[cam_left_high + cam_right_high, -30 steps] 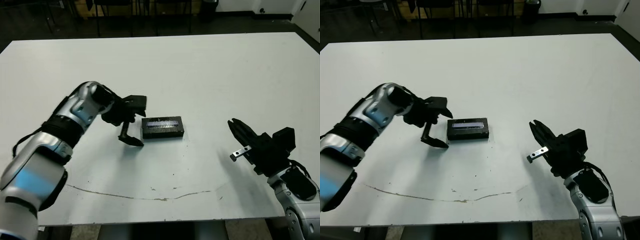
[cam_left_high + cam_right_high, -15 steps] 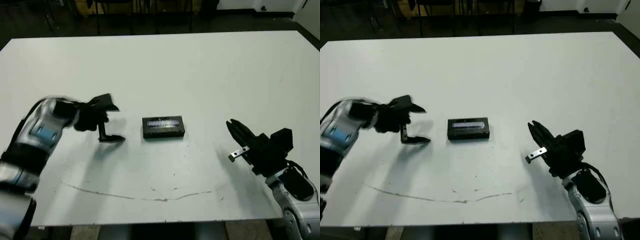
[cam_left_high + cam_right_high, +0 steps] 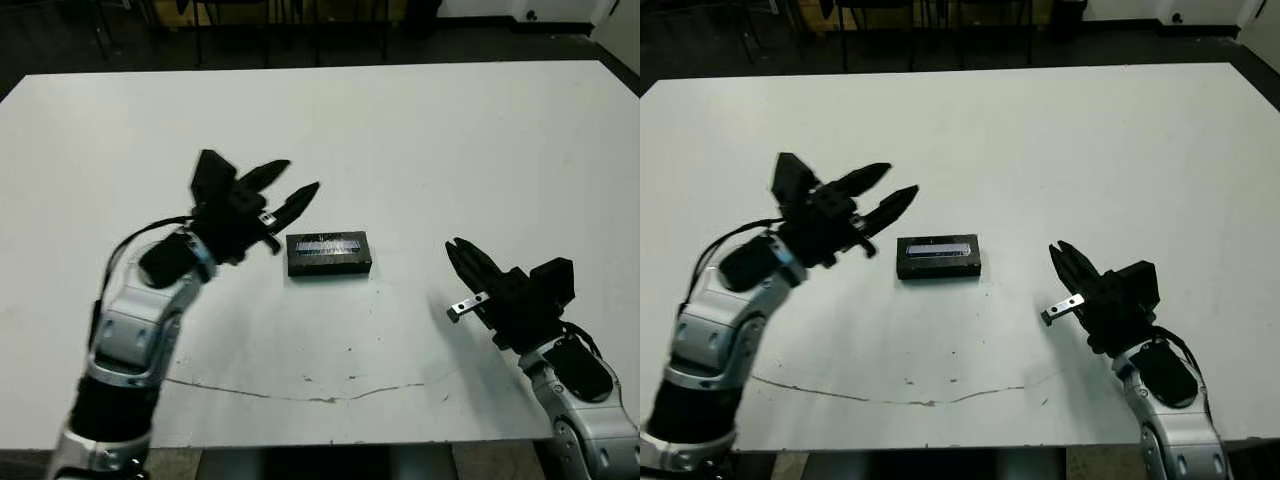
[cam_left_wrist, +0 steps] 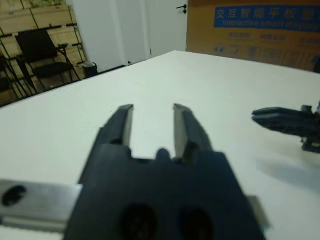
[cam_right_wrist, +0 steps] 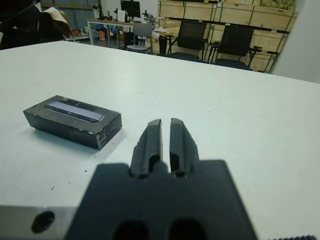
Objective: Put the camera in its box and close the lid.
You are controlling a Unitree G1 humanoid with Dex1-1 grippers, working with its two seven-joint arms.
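Box (image 3: 328, 253) sits mid-table (image 3: 420, 140) w/ the striped lid (image 3: 328, 243) seated flat on top; looks closed, so camera is presumably inside, not visible. Only the right arm is idle: left gripper (image 3: 288, 194) is raised off the table just beside the box, fingers spread & empty; right gripper (image 3: 462, 262) hangs well apart, fingers nearly together, holding nothing. Vs 0.5 s ago: left arm has swung up from low near the table, now pointing over the box; box unmoved, right arm about the same.
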